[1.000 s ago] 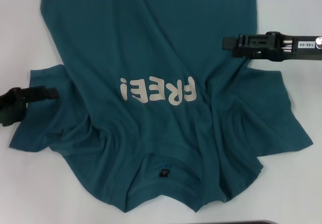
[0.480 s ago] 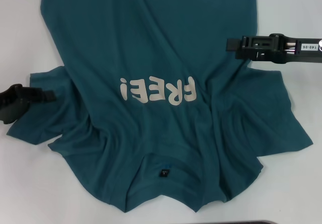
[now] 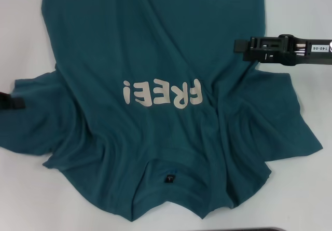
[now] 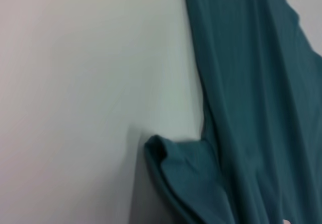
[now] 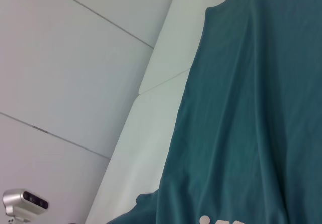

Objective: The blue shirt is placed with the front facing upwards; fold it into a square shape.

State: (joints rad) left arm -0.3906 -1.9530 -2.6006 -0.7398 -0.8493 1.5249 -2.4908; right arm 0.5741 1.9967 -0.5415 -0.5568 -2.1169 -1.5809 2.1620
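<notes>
1. Teal cloth fills the head view — the blue shirt (image 3: 155, 85) is spread front up on the white table (image 3: 21, 28), collar nearest the robot. The right gripper (image 3: 239, 48) is held over the shirt's right edge; whether its fingers are parted cannot be told. The left gripper (image 3: 10, 101) is seen only at the left border, by the left sleeve, gripping it.
2. Left wrist view: a bunched sleeve is shown against the table.
3. Right wrist view: shirt body and table edge — no fingers are shown.

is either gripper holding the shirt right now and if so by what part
Yes, the left one, by the left sleeve. The left gripper sits at the blue shirt's left sleeve edge, mostly out of view; the right gripper hovers over its right side.
</notes>
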